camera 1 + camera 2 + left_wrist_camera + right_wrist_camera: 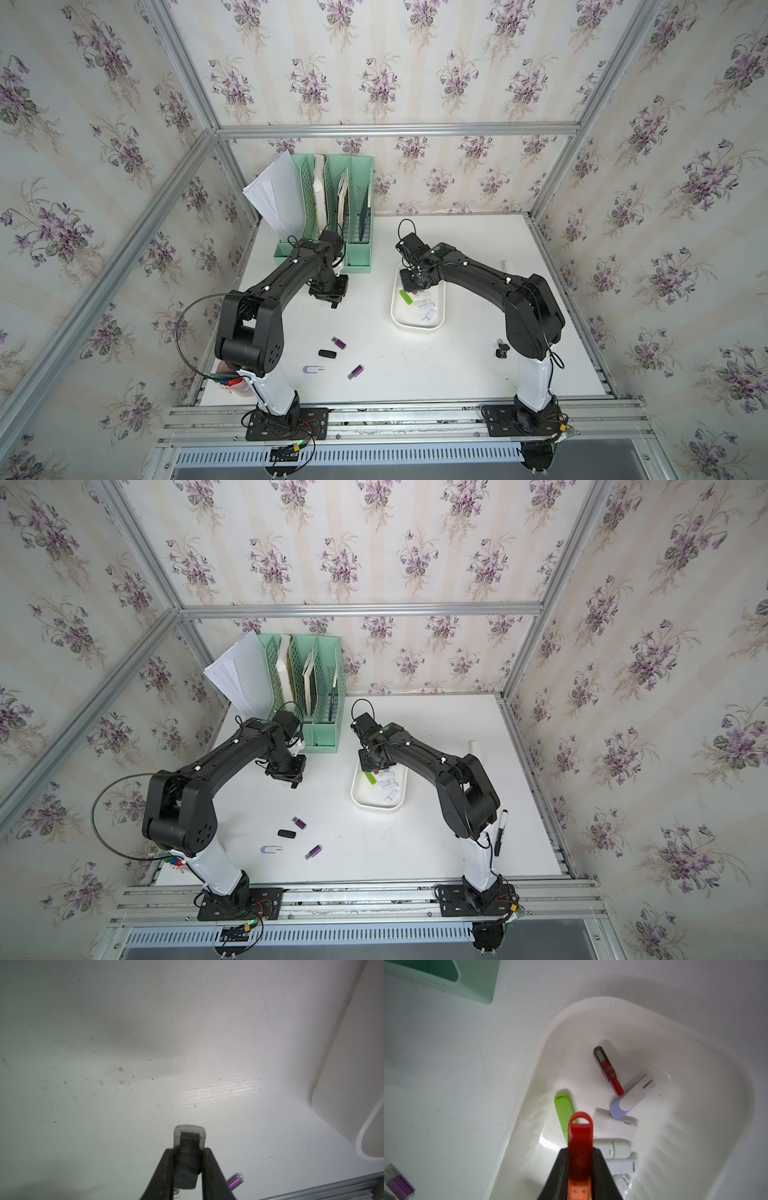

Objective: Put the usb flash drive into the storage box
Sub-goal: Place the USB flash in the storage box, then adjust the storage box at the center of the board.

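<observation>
The left arm [282,274] and right arm [478,270] were matte black with white lower links [272,386] and looping cables [177,332]. The left claw [188,1148] and right claw [580,1148] tapered slim and black.

A white table [415,365] is seen from above. At its 11 o'clock a mint-green file organizer [353,208] is stood, with white papers [274,195] leant at its 9 o'clock side. The storage box [415,327] is set just at 3 o'clock of the table's middle; a green flash drive [405,296] and white flash drives [428,309] are seen inside. The right gripper [411,286] is held over the box's 12 o'clock end, the left gripper [333,302] at the box's 9 o'clock, near the organizer. Toward 7 o'clock, a purple drive [340,343], a black drive [327,354], a pale drive [313,369] and a second purple drive [355,372] are scattered. A pink pen cup [232,385] is half hidden at 8 o'clock.
</observation>
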Available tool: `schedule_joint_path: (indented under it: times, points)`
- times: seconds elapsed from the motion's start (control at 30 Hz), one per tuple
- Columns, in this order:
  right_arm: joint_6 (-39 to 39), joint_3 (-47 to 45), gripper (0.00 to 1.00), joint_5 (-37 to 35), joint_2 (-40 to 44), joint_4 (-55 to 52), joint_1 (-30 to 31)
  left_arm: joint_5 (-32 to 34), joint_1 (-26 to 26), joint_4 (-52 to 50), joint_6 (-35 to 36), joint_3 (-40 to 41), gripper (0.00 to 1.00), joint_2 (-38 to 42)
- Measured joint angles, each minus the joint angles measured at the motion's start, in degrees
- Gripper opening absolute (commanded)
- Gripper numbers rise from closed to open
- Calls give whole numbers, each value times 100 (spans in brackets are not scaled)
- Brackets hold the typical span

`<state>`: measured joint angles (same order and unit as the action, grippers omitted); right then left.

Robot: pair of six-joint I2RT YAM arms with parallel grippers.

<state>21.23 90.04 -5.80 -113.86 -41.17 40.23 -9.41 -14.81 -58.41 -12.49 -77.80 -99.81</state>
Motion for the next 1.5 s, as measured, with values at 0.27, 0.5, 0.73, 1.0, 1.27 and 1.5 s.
schedule_joint_path:
  times: [0.27, 0.5, 0.73, 1.0, 1.27, 1.5]
  points:
    - [-24, 4, 7, 118, -382, 341, -153, 2, -76, -52, -15, -72, 24, -20]
    - [-79, 116, 7, 240, -710, 509, -236, 7, -114, -52, -57, -70, 24, -37]
    - [-173, 243, 17, 343, -962, 533, -262, 11, -133, -55, -94, -57, 24, -37]
    - [-212, 402, 31, 348, -1060, 533, -269, 24, -133, -55, -96, -46, 24, -37]
    - [-214, 501, 33, 345, -1054, 533, -345, 26, -133, -55, -96, -28, 24, -37]
    - [-238, 507, 33, 306, -1058, 555, -529, 52, -133, -57, -96, -20, 24, -37]
